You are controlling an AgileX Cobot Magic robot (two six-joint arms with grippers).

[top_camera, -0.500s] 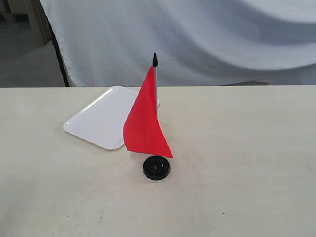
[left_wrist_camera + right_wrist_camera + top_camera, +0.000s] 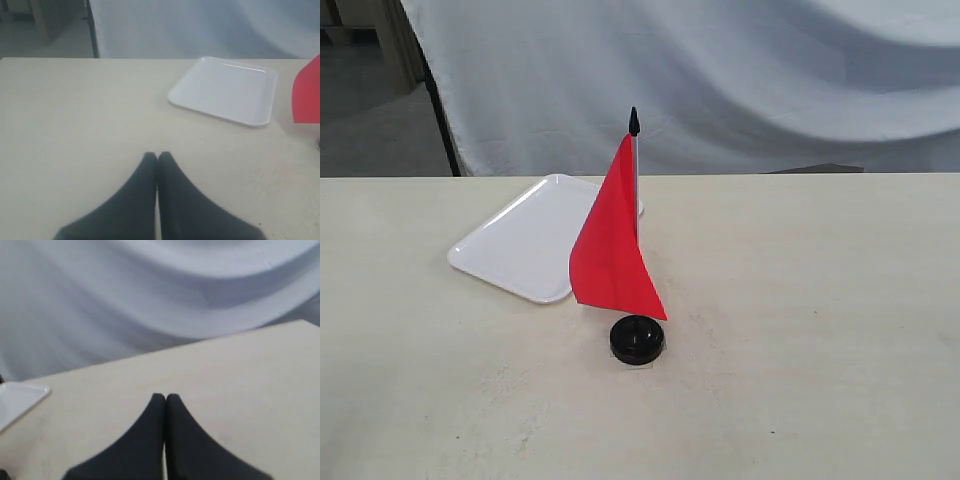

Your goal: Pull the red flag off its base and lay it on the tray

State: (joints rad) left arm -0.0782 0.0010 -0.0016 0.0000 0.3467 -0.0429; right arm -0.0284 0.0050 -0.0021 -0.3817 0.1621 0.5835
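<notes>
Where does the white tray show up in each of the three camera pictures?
Exterior view: the tray lies left of centre, partly hidden behind the red flag.
Left wrist view: the whole tray, beyond the left hand, beside the flag's cloth.
Right wrist view: only one corner, at the frame's edge.
Shared landmark: the pale backdrop sheet behind the table.

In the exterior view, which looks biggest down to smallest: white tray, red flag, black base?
1. tray, partly hidden behind the red flag
2. red flag, nearer the camera
3. base, clearly smallest
</notes>
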